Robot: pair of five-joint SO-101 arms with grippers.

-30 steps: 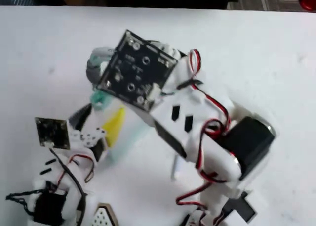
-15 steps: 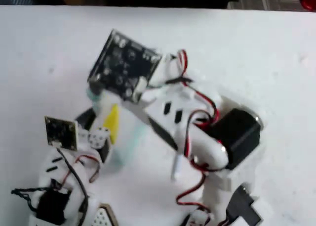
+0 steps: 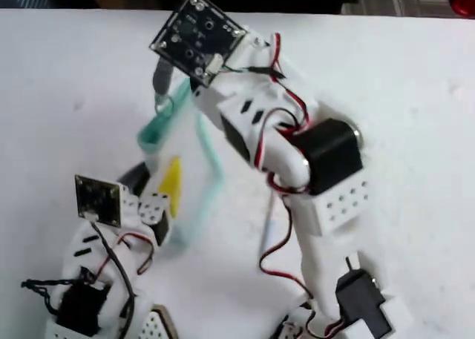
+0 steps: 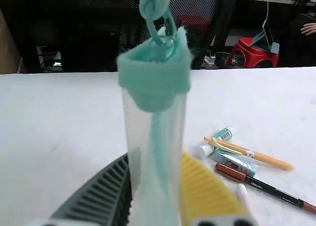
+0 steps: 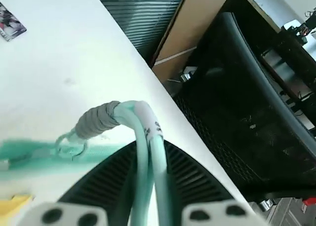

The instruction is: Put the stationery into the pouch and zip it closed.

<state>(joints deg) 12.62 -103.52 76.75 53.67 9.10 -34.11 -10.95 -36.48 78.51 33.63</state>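
Item: pouch [image 4: 154, 137], clear plastic w/ teal fabric trim, clamped in left gripper [image 4: 155, 206]. Right gripper [image 5: 148, 201] pinches its teal cord strap [image 5: 148, 137]. Nearby on white table [image 4: 59, 127]: orange pen [image 4: 256, 156], brown pen [image 4: 261, 189].

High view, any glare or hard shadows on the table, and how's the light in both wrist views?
High view: the table is evenly bright, with no glare spots or hard shadows. Left wrist view: the pouch is well lit against a dark room; the pens throw faint shadows. Right wrist view: bright table, dark chair behind.
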